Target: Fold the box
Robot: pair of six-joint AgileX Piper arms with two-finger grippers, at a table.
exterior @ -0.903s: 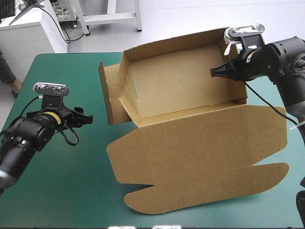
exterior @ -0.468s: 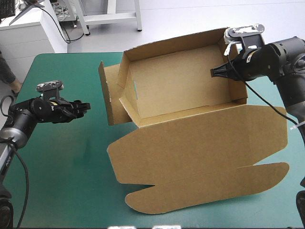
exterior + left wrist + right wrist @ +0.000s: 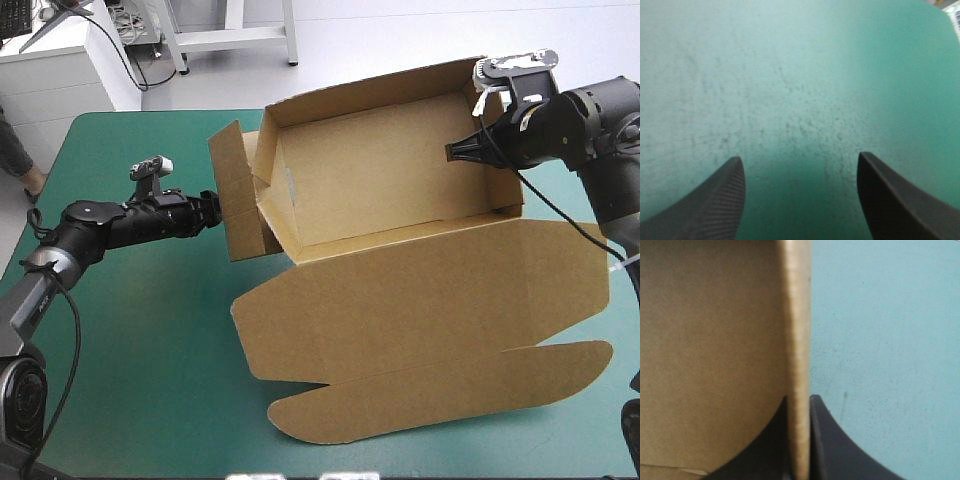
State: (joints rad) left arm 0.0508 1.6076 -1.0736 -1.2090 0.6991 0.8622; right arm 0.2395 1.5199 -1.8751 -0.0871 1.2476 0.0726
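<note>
Reaching toward 3 o'clock since earlier, the left gripper [image 3: 210, 207] now sits right beside the box [image 3: 400, 290], at its 9 o'clock end flap [image 3: 232, 190]. One table [image 3: 130, 380] with a teal-green cover carries the one brown box from centre toward 1 o'clock. Its long axis runs 9 to 3 o'clock, with the open tray at 12 and the lid flat toward 6. Of the two grippers, the left's black fingers [image 3: 715, 200] stand wide apart, holding nothing, and its wrist view shows only the cover. The right gripper [image 3: 455, 150] pinches the tray's 3 o'clock wall [image 3: 799, 315], which its wrist view shows plainly.
</note>
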